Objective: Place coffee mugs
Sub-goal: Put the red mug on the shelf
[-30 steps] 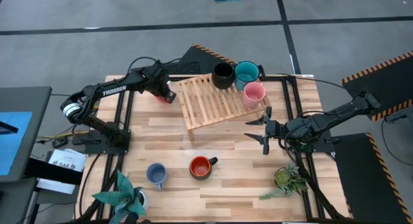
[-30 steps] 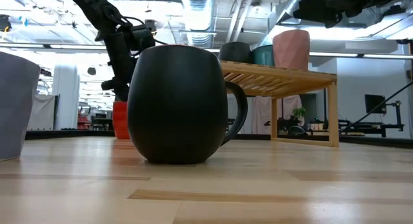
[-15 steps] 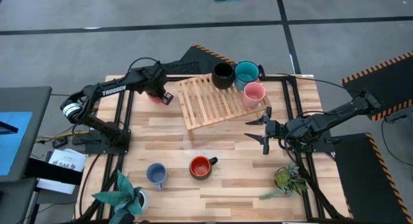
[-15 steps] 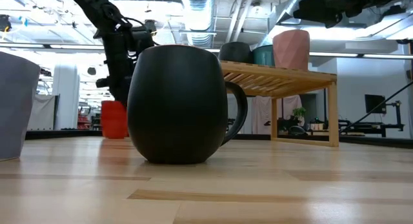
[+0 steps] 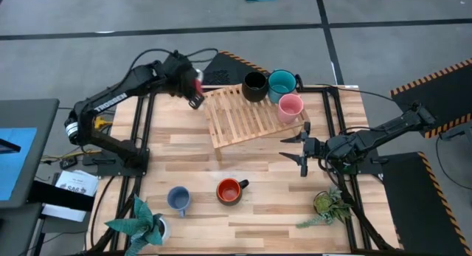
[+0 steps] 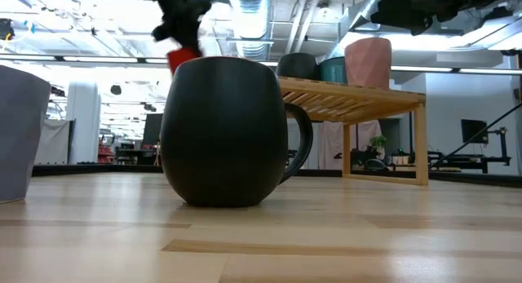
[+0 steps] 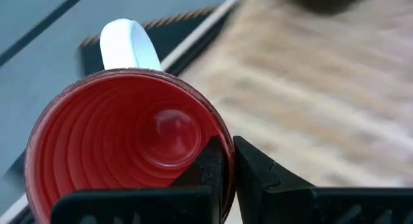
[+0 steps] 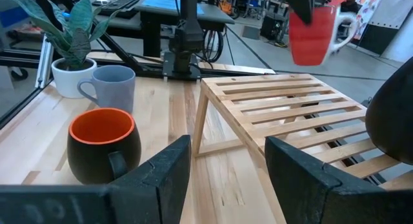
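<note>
A red mug [image 7: 122, 146] with a white handle [image 7: 129, 46] hangs in the air by the far left corner of the slatted wooden rack [image 5: 243, 116], with my left gripper [image 5: 193, 90] shut on it. The low view shows the red mug [image 6: 183, 56] high above the table. A black mug [image 5: 254, 86], a teal mug [image 5: 281, 84] and a pink mug [image 5: 290, 107] stand on the rack's far right part. A light blue mug [image 5: 178, 200] and a black mug with an orange inside [image 5: 231, 190] stand on the table near its front. My right gripper [image 5: 302, 147] waits open, right of the rack. My left gripper pinches the red mug's rim wall [image 7: 222, 137] about a quarter turn round from the handle, one finger [image 7: 208, 166] inside the mug and the other [image 7: 258, 179] outside. The fingers come from above, pointing down. The mug [image 8: 313, 33] hangs about upright below them, clear of the table.
One potted plant [image 5: 140, 223] stands at the near left corner and another [image 5: 330, 204] at the near right. The rack's near and left slats [image 5: 228, 127] are bare. Bare wooden table [image 5: 184, 153] lies between the rack and the two front mugs.
My left gripper has risen from the table with the red mug and gone toward the far edge and the rack's far left corner. The mug, which stood on the table left of the rack, is now lifted well clear.
</note>
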Motion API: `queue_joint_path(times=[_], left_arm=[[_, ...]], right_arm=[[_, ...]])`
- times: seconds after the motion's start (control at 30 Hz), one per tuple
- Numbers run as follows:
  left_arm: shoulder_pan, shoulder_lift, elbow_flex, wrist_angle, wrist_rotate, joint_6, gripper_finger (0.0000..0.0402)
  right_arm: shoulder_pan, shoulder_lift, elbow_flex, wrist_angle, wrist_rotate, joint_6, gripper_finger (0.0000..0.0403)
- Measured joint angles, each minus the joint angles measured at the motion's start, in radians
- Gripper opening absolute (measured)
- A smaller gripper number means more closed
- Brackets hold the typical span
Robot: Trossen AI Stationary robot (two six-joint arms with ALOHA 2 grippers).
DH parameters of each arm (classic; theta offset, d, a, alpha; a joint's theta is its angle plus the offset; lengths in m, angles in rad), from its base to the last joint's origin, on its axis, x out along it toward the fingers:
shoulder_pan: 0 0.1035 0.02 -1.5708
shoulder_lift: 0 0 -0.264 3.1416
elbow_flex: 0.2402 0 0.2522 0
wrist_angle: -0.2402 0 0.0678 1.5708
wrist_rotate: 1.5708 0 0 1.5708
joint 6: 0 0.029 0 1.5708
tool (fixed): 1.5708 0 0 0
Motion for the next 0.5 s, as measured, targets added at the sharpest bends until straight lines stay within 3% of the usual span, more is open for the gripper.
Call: queue_joint_path(times=[0.27, 0.5], left_arm=[[-0.241, 0.029, 0.038, 0.101, 0.001, 0.011, 0.0001], [-0.285, 0.175, 0.206, 0.065, -0.041, 0.012, 0.0001]], right_arm=[[0.0, 0.0, 0.0, 0.001, 0.0, 0.0, 0.0223], [0.0, 0.0, 0.0, 0.011, 0.0, 0.0, 0.0223]])
